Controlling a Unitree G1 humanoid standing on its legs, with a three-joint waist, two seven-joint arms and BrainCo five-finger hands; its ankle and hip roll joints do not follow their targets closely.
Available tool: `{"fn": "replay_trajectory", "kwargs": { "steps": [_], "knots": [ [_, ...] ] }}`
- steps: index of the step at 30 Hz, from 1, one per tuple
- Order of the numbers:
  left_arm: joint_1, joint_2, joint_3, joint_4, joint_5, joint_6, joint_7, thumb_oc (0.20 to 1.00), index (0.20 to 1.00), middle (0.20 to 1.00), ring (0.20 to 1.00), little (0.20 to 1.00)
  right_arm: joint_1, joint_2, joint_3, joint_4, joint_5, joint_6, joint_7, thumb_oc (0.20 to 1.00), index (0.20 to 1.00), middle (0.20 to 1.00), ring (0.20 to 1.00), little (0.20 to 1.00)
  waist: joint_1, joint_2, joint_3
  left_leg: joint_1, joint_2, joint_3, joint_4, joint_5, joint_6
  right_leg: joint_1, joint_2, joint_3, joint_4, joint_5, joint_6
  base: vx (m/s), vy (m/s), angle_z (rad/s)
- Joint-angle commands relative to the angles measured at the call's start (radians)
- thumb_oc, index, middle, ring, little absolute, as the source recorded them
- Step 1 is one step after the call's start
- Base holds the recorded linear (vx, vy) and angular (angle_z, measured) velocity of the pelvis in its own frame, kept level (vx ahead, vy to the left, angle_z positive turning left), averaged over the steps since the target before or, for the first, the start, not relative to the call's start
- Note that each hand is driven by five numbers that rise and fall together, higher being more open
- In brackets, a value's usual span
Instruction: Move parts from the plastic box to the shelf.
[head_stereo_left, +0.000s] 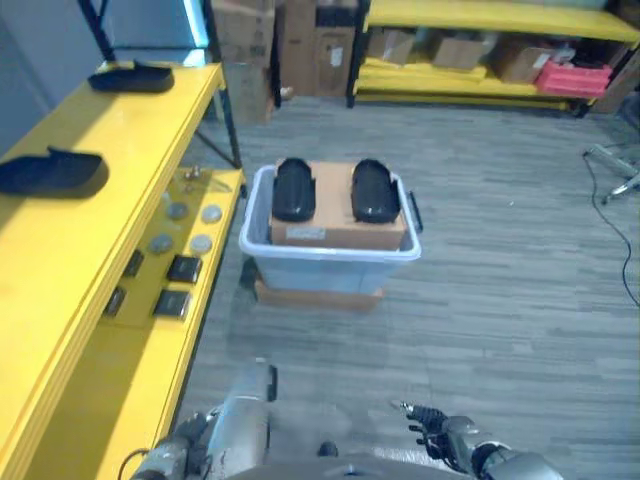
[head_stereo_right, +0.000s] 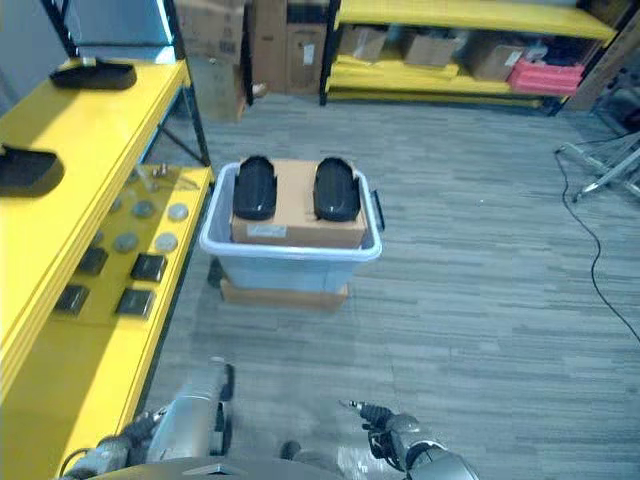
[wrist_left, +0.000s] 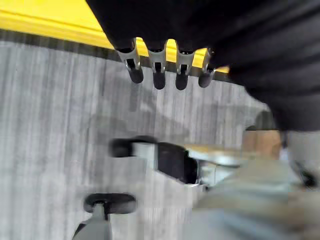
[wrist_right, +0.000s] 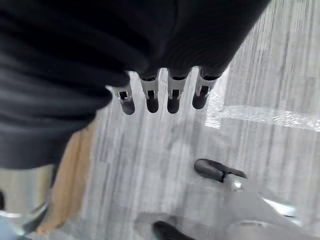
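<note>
Parts in the box: two glossy black oblong moulded parts, one on the left (head_stereo_left: 293, 188) and one on the right (head_stereo_left: 373, 190), side by side and apart on a brown cardboard carton (head_stereo_left: 335, 222).
Box: one pale translucent plastic box (head_stereo_left: 330, 262) on the grey plank floor (head_stereo_left: 500, 260), just beside the shelf; the carton fills most of it, and a flat brown board (head_stereo_left: 318, 296) shows under its base.
Parts on the shelf: two more black moulded parts on the top board of the long yellow shelf (head_stereo_left: 60, 250), a near one (head_stereo_left: 50, 172) and a far one (head_stereo_left: 132, 77), well apart.
Lower board of the shelf: six grey round discs (head_stereo_left: 187, 227) in a loose cluster and, nearer the robot, four small dark square pieces (head_stereo_left: 172, 286); what they are cannot be told.
Background: a second yellow rack (head_stereo_left: 500, 50) carrying cardboard boxes and a red crate (head_stereo_left: 573, 77); taller cartons (head_stereo_left: 300, 45) stand beside it.
Left hand (wrist_left: 167, 67): fingers straight in a row, holding nothing, over the floor by the shelf edge.
Right hand (wrist_right: 162, 95): fingers straight in a row, empty, above the floor.
Hard to make out: both thumbs are hidden.
</note>
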Motion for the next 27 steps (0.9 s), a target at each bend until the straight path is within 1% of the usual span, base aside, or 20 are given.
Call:
{"fn": "replay_trajectory", "kwargs": {
  "steps": [1,2,3,5,6,8,9,10,11,12,13,14,15,16,18,19,20,21,25,27],
  "knots": [
    [-0.028,-0.028,-0.039,0.092,0.064,-0.02,-0.001,1.0,1.0,1.0,1.0,1.0,0.047,0.004,0.0,0.029,-0.021,-0.004,-0.013,1.0,1.0,1.0,1.0,1.0,0.044,0.049,0.027,0.307,-0.054,-0.017,-0.53,0.121,-0.023,-0.052,0.047,0.025,0.074,0.022,0.063,0.35,0.08,-0.05],
    [-0.028,-0.027,-0.039,0.092,0.064,-0.02,-0.001,1.0,1.0,1.0,1.0,1.0,0.047,0.005,0.0,0.029,-0.021,-0.004,-0.013,1.0,1.0,1.0,1.0,1.0,0.044,0.047,0.028,0.309,-0.055,-0.016,-0.531,0.121,-0.023,-0.05,0.046,0.025,0.073,0.021,0.064,0.23,0.084,-0.36],
    [-0.035,-0.022,-0.035,0.095,0.082,-0.029,0.005,1.0,1.0,1.0,1.0,1.0,0.039,0.003,0.019,0.038,0.001,-0.007,-0.031,1.0,1.0,1.0,1.0,1.0,0.063,0.03,0.019,0.34,-0.078,-0.027,-0.592,0.038,0.002,-0.044,0.03,0.011,0.072,0.018,0.077,0.23,0.101,-0.64],
    [-0.035,-0.016,-0.027,0.094,0.076,-0.047,0.012,1.0,1.0,1.0,1.0,1.0,0.036,0.001,0.018,0.041,0.037,-0.001,-0.024,1.0,1.0,1.0,1.0,1.0,0.073,0.027,0.01,0.38,-0.081,-0.015,-0.638,0.018,0.012,-0.042,0.029,-0.021,0.097,0.0,0.086,0.24,0.09,-0.6],
    [-0.034,-0.007,-0.02,0.085,0.066,-0.055,0.019,1.0,1.0,1.0,1.0,1.0,0.037,0.004,0.013,0.037,0.036,-0.002,-0.021,1.0,1.0,1.0,1.0,1.0,0.076,0.028,0.004,0.417,-0.078,0.003,-0.674,0.013,0.023,-0.051,0.026,-0.05,0.152,-0.002,0.1,0.19,0.056,-0.34],
    [-0.042,0.018,-0.007,0.071,0.062,-0.061,0.03,1.0,1.0,1.0,1.0,1.0,0.042,0.006,0.006,0.036,0.014,-0.022,-0.027,1.0,1.0,1.0,1.0,1.0,0.065,0.043,0.0,0.482,-0.07,0.002,-0.72,0.003,0.052,-0.149,0.011,-0.072,0.339,0.051,0.139,0.15,0.048,-0.11],
    [-0.047,0.024,-0.007,0.069,0.062,-0.066,0.036,1.0,1.0,1.0,1.0,1.0,0.043,0.005,0.004,0.035,0.012,-0.027,-0.024,1.0,1.0,1.0,1.0,1.0,0.058,0.051,0.002,0.499,-0.063,-0.007,-0.728,-0.003,0.06,-0.185,0.005,-0.072,0.395,0.062,0.147,0.09,0.001,0.0],
    [-0.058,0.035,-0.013,0.066,0.043,-0.079,0.048,1.0,1.0,1.0,1.0,1.0,0.046,0.005,0.001,0.036,0.007,-0.034,-0.016,1.0,1.0,1.0,1.0,1.0,0.049,0.063,0.007,0.524,-0.052,-0.02,-0.739,-0.013,0.067,-0.229,-0.024,-0.083,0.446,0.069,0.155,0.06,-0.043,0.1],
    [-0.066,0.044,-0.016,0.06,0.013,-0.09,0.051,1.0,1.0,1.0,1.0,1.0,0.047,0.006,-0.001,0.035,-0.001,-0.037,-0.013,1.0,1.0,1.0,1.0,1.0,0.046,0.07,0.01,0.54,-0.042,-0.025,-0.746,-0.017,0.066,-0.244,-0.057,-0.096,0.449,0.067,0.16,0.05,-0.097,0.17],
    [-0.077,0.055,-0.015,0.05,-0.033,-0.099,0.043,1.0,1.0,1.0,1.0,1.0,0.05,0.008,-0.003,0.034,-0.016,-0.04,-0.013,1.0,1.0,1.0,1.0,1.0,0.044,0.08,0.016,0.562,-0.026,-0.026,-0.754,-0.02,0.056,-0.244,-0.107,-0.113,0.426,0.064,0.169,0.02,-0.157,0.2],
    [-0.086,0.062,-0.012,0.04,-0.08,-0.116,0.031,1.0,1.0,1.0,1.0,1.0,0.053,0.01,-0.004,0.035,-0.028,-0.043,-0.016,1.0,1.0,1.0,1.0,1.0,0.044,0.087,0.02,0.575,-0.013,-0.026,-0.76,-0.021,0.047,-0.242,-0.141,-0.122,0.398,0.069,0.176,0.01,-0.23,0.2],
    [-0.098,0.068,-0.01,0.025,-0.103,-0.12,0.019,1.0,1.0,1.0,1.0,1.0,0.058,0.01,-0.008,0.039,-0.03,-0.046,-0.019,1.0,1.0,1.0,1.0,1.0,0.04,0.093,0.02,0.584,0.0,-0.033,-0.77,-0.02,0.036,-0.234,-0.172,-0.113,0.337,0.079,0.186,0.01,-0.224,0.15],
    [-0.102,0.071,-0.01,0.02,-0.11,-0.12,0.015,1.0,1.0,1.0,1.0,1.0,0.06,0.011,-0.008,0.041,-0.029,-0.044,-0.019,1.0,1.0,1.0,1.0,1.0,0.037,0.095,0.024,0.594,0.005,-0.038,-0.774,-0.02,0.032,-0.223,-0.179,-0.111,0.314,0.078,0.189,0.04,-0.337,0.3],
    [-0.121,0.077,-0.029,0.002,-0.116,-0.114,0.006,1.0,1.0,1.0,1.0,1.0,0.074,0.013,-0.018,0.051,-0.028,-0.033,-0.031,1.0,1.0,1.0,1.0,1.0,0.012,0.101,0.028,0.594,0.015,-0.087,-0.762,-0.027,0.024,-0.222,-0.184,-0.024,0.265,0.082,0.198,0.04,-0.271,0.22],
    [-0.129,0.074,-0.036,0.0,-0.118,-0.103,0.007,1.0,1.0,1.0,1.0,1.0,0.077,0.012,-0.014,0.052,-0.021,-0.025,-0.03,1.0,1.0,1.0,1.0,1.0,0.009,0.102,0.026,0.591,0.023,-0.099,-0.776,-0.017,0.017,-0.2,-0.164,-0.013,0.23,0.061,0.19,0.01,-0.197,0.29],
    [-0.13,0.072,-0.037,0.001,-0.117,-0.1,0.006,1.0,1.0,1.0,1.0,1.0,0.077,0.012,-0.012,0.056,-0.019,-0.026,-0.029,1.0,1.0,1.0,1.0,1.0,0.012,0.099,0.024,0.588,0.025,-0.097,-0.779,-0.012,0.012,-0.192,-0.161,-0.021,0.213,0.061,0.188,-0.01,-0.307,0.52],
    [-0.125,0.051,-0.037,0.008,-0.071,-0.081,-0.007,1.0,1.0,1.0,1.0,1.0,0.076,0.014,-0.011,0.064,0.022,-0.029,-0.036,1.0,1.0,1.0,1.0,1.0,0.028,0.084,0.01,0.569,0.033,-0.103,-0.798,0.011,-0.012,-0.155,-0.142,-0.04,0.129,0.068,0.185,-0.01,-0.332,0.44],
    [-0.123,0.041,-0.043,0.011,-0.058,-0.065,-0.004,1.0,1.0,1.0,1.0,1.0,0.076,0.015,-0.014,0.058,0.044,-0.024,-0.044,1.0,1.0,1.0,1.0,1.0,0.029,0.081,0.005,0.571,0.038,-0.108,-0.816,0.019,-0.014,-0.145,-0.133,-0.04,0.11,0.071,0.182,-0.01,-0.332,0.16],
    [-0.103,0.012,-0.042,0.038,-0.004,-0.027,-0.002,1.0,1.0,1.0,1.0,1.0,0.077,0.008,-0.03,0.041,0.066,-0.004,-0.052,1.0,1.0,1.0,1.0,1.0,0.027,0.067,-0.002,0.581,0.054,-0.107,-0.828,0.023,-0.03,-0.122,-0.127,-0.065,0.043,0.09,0.171,-0.03,-0.135,-0.01],
    [-0.085,-0.005,-0.039,0.054,0.015,-0.019,0.007,1.0,1.0,1.0,1.0,1.0,0.081,0.004,-0.04,0.037,0.045,-0.019,-0.04,1.0,1.0,1.0,1.0,1.0,0.027,0.061,-0.004,0.591,0.066,-0.099,-0.834,0.023,-0.039,-0.112,-0.128,-0.08,0.013,0.104,0.171,-0.03,-0.105,-0.01]
  ]
}}
